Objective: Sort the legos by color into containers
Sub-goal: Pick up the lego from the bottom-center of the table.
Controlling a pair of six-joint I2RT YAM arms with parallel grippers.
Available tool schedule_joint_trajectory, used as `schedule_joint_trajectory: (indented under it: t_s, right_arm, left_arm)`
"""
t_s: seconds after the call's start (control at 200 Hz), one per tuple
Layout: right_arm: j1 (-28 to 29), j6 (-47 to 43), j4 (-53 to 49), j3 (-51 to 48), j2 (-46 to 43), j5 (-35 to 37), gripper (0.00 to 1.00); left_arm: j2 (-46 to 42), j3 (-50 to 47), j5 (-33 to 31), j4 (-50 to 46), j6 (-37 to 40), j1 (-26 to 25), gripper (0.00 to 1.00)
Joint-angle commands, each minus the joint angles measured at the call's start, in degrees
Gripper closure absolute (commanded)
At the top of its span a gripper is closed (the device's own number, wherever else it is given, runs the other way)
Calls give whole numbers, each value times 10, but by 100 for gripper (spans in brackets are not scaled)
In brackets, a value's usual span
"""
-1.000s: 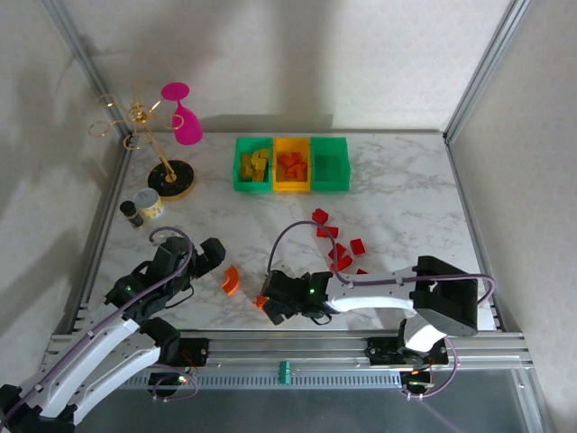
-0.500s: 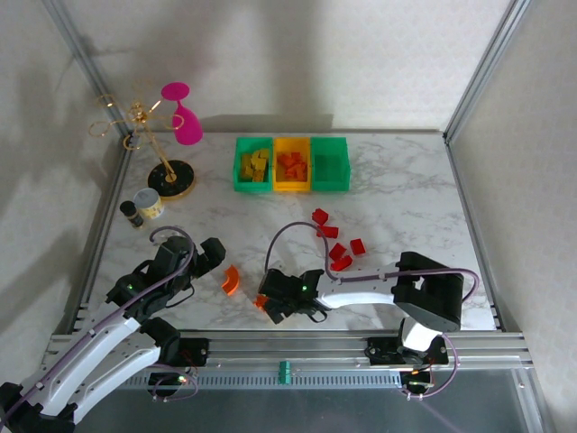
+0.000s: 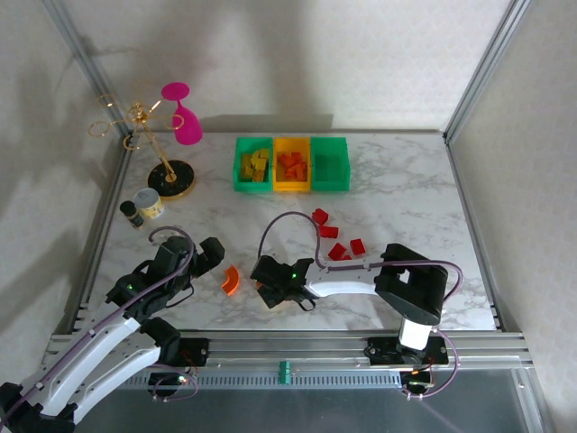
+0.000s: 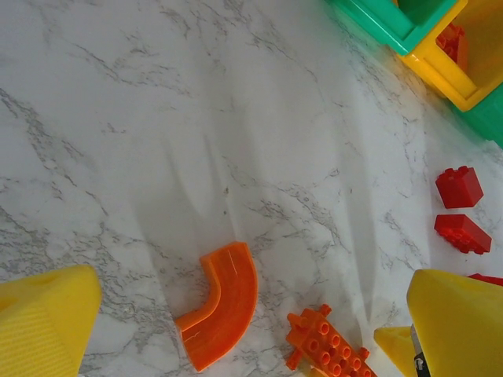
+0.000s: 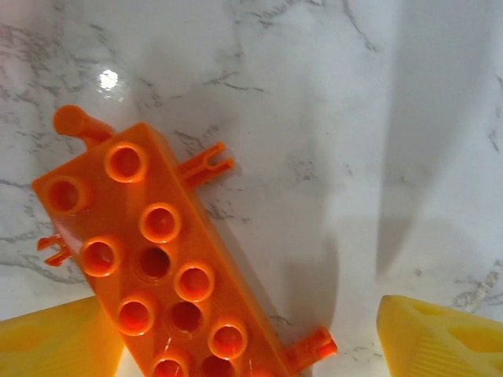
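Note:
Three containers stand in a row at the back: a green bin (image 3: 252, 165) with yellow legos, a yellow-orange bin (image 3: 291, 166) with orange ones, and a green bin (image 3: 330, 162). Red legos (image 3: 338, 251) lie loose mid-table. An orange curved piece (image 3: 231, 280) (image 4: 224, 302) lies below my open left gripper (image 3: 207, 257) (image 4: 251, 334). My right gripper (image 3: 269, 289) (image 5: 247, 342) is open, low over an orange studded plate (image 5: 149, 267) (image 4: 330, 345). The plate lies on the marble between the fingers, close to the left finger (image 5: 55, 342).
At the back left stands a gold rack (image 3: 162, 171) with a pink glass (image 3: 185, 117) on it. A small round cup (image 3: 149, 204) and a dark bottle (image 3: 132, 214) are in front of it. Metal rails run along the table's near and side edges.
My right arm has swung left and its gripper has moved a little away from the near edge, over the orange plate. The left arm has not moved.

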Motion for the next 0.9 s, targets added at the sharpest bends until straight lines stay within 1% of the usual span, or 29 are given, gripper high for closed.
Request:
schedule_joint_trajectory:
  t_s: [0.0,0.06,0.175,0.29,0.456,0.641,0.711,0.896]
  right_arm:
    - [-2,-3,2,12,17,-8,24]
    - [-2,0,-7,18,24,-4,28]
    - [-2,2,-10,22,27,-6,38]
    - [-2,8,-3,18,21,-12,52]
    - [-6,16,-3,21,9,-14,65]
    - [-21,23,18,7,-28,-12,72]
    - [-40,13,27,4,-43,-19,72]
    - [-100,-3,44,48,-58,-24,74]
  left_arm:
    - [-4,19,-14,-6,-7,4,0]
    - [-4,18,-13,-5,-7,4,0]
    - [-5,18,-12,-6,-8,4,0]
    - [-5,24,-12,-8,-6,4,0]
    - [-9,23,-12,-5,-8,3,0]
    - [3,33,-9,1,-2,4,0]
    - [9,40,-12,7,7,4,0]
    - [42,62,-15,26,23,3,0]
